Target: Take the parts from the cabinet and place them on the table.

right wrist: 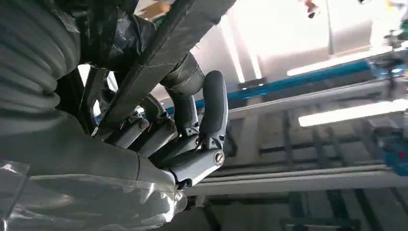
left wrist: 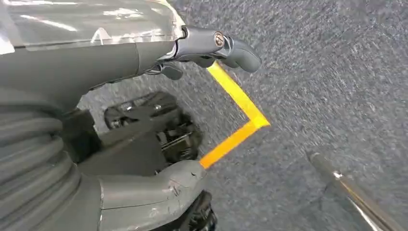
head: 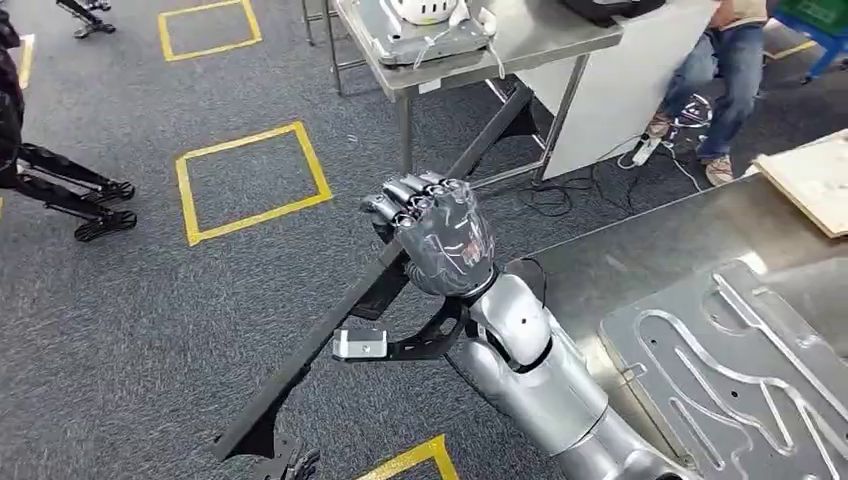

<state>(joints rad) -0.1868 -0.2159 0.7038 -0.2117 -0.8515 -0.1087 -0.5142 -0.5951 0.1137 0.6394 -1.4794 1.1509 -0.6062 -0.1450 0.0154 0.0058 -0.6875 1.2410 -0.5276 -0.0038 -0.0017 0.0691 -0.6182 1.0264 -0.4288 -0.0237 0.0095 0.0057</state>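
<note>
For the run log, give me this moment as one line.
right hand: grips long black part | left hand: holds nothing | steel table: not yet reached

Long black part (head: 330, 330), tilted, aloft

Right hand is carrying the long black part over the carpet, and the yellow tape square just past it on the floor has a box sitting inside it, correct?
Not quite. The right hand does grip the long black part over the carpet, but the head view shows the yellow tape square enclosing just carpet.

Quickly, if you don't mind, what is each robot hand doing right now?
Left robot hand: holds nothing, fingers apart, hanging over the carpet.
Right robot hand: fingers wrapped around the long black part, holding it.
</note>
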